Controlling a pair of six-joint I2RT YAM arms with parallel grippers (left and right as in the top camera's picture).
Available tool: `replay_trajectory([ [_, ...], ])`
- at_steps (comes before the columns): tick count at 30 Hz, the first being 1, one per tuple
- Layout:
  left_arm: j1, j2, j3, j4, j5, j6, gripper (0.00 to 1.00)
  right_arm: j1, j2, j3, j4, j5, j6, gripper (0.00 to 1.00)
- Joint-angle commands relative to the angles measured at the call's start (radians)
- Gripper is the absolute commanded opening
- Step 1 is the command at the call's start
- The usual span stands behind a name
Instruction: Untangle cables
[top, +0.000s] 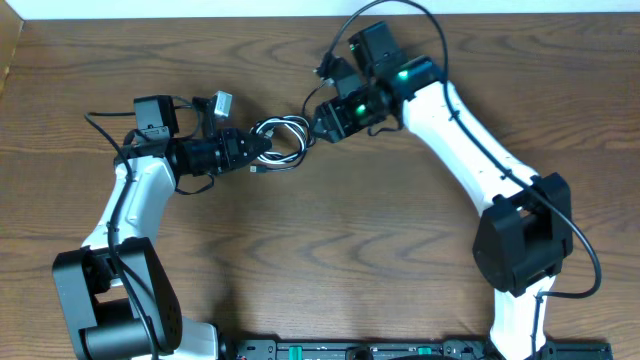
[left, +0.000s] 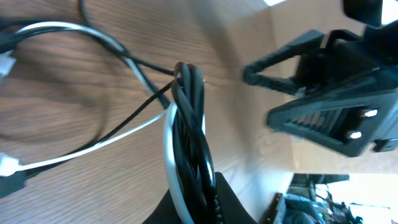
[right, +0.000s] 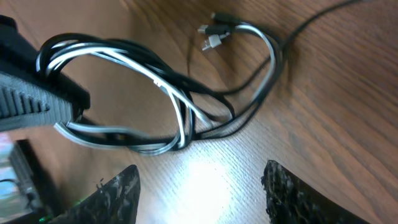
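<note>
Left hand (top: 262, 146) pinches glossy looped black-and-white cables (top: 291, 129) over grained wooden table (top: 330, 245)

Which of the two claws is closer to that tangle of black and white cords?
Left. The left gripper is shut on the cables, clamping one end of the loop. The right gripper is open at the loop's opposite side, close but not gripping it.

One white cable (right: 130, 65), at least two black cables (left: 193, 124) — one left gripper (top: 262, 148), one right gripper (top: 318, 118).
</note>
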Motion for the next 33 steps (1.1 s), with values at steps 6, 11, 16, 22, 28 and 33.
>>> replay_trajectory([
  [6,-0.004,-0.007,-0.004,0.002,0.184,0.087,0.10,0.067,0.035,-0.003,0.038,0.097,0.040,0.59],
  [11,-0.005,-0.007,-0.004,0.001,0.196,0.087,0.10,0.091,0.083,-0.003,0.088,0.097,0.092,0.56],
  [16,-0.011,-0.007,-0.004,0.002,0.229,0.088,0.10,0.092,0.113,-0.003,0.145,0.105,0.146,0.46],
  [22,-0.011,-0.007,-0.004,0.001,0.165,0.087,0.10,0.085,0.119,-0.003,0.164,0.153,0.145,0.01],
  [28,-0.011,-0.007,-0.004,0.006,-0.049,-0.024,0.49,0.067,0.119,-0.003,0.171,0.149,0.193,0.01],
  [33,-0.011,-0.007,-0.004,0.009,-0.192,-0.131,0.55,0.068,0.119,-0.003,0.208,0.154,0.229,0.01],
])
